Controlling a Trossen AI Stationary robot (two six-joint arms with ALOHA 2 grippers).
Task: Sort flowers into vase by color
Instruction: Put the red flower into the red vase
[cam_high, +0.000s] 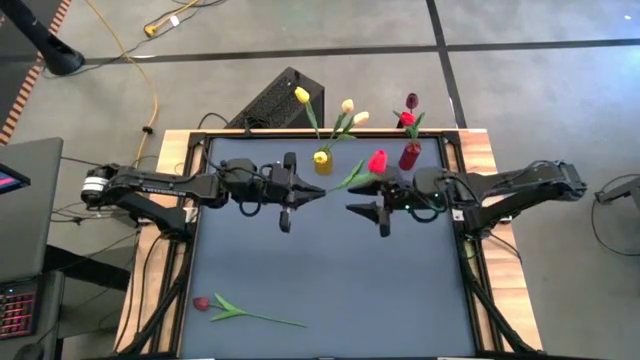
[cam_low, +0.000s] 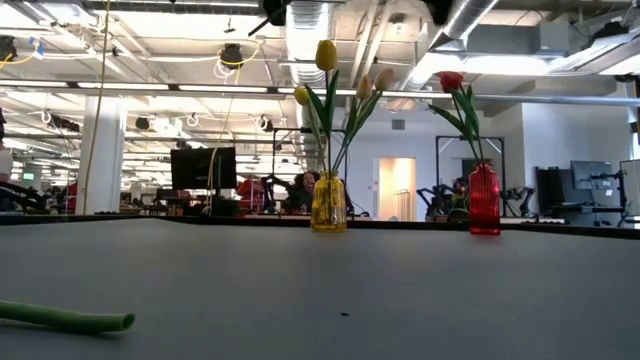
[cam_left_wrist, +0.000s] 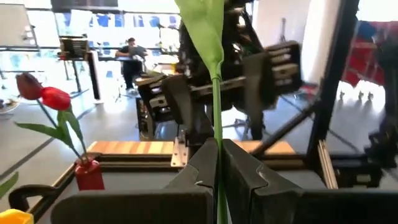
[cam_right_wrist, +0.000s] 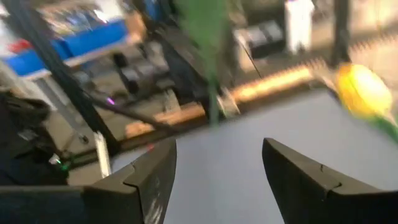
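Holding: left gripper sits just left of centre in the high view, jaws clamped on the thin green stem of a red-headed artificial tulip; in the left wrist view the stem runs straight up between the closed fingers.
Why so: probably a hand-over pose, stem offered across the gap to the other arm.
Right gripper: just right of centre, jaws wide apart, nothing between them; it faces the left one, near but not touching.
Flower axis: long axis slants from the left gripper up-right to the red head, which lies near the red glass vase.
Vases: small yellow glass vase at upper centre holds yellow and cream tulips; the red one holds red and dark red.
Remaining: a dark red tulip lies at lower left on the dark table mat, stem pointing right.
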